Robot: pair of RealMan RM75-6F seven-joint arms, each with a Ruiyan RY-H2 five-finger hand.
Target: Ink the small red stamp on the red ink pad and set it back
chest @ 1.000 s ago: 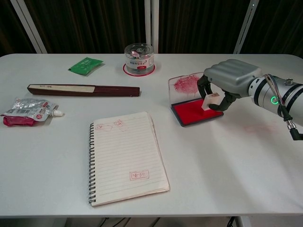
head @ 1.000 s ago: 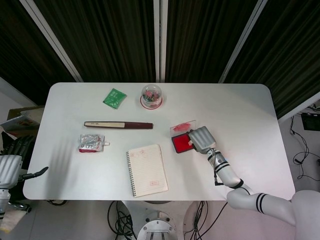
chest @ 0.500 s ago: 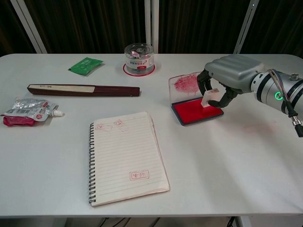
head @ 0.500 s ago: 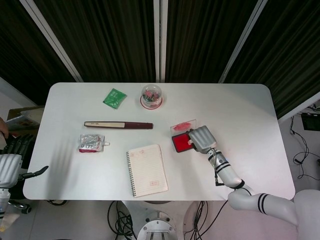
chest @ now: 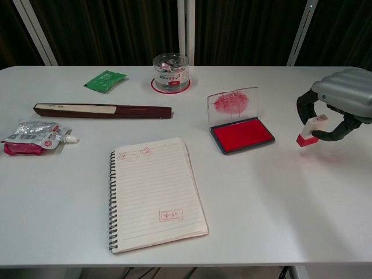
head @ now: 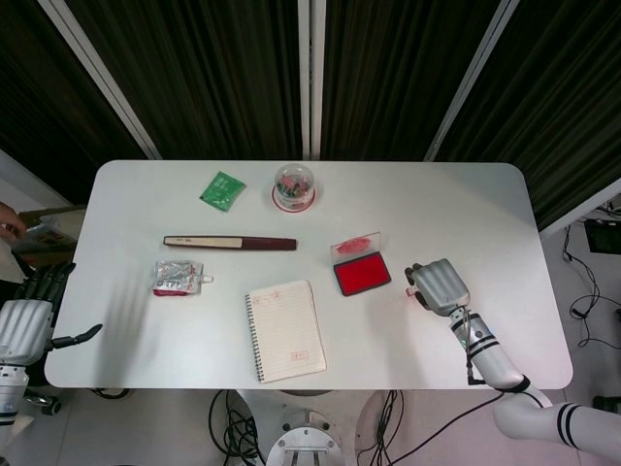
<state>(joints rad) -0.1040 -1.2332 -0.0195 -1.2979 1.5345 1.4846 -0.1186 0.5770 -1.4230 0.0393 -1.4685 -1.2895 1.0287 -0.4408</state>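
The right hand (chest: pixel 340 104) grasped the small red stamp (chest: pixel 308 131) between its fingers, just above the table (chest: pixel 279 197), near its right edge and apart from the open red ink pad (chest: pixel 240 131). The left hand (head: pixel 29 316) hung released beside the table's left edge.

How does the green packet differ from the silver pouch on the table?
The green packet is flat, plain green and lies far back, near the clear container. The silver pouch is bigger, crinkled, has a white spout and some red, and lies at the left edge. Both lie untouched on the table.
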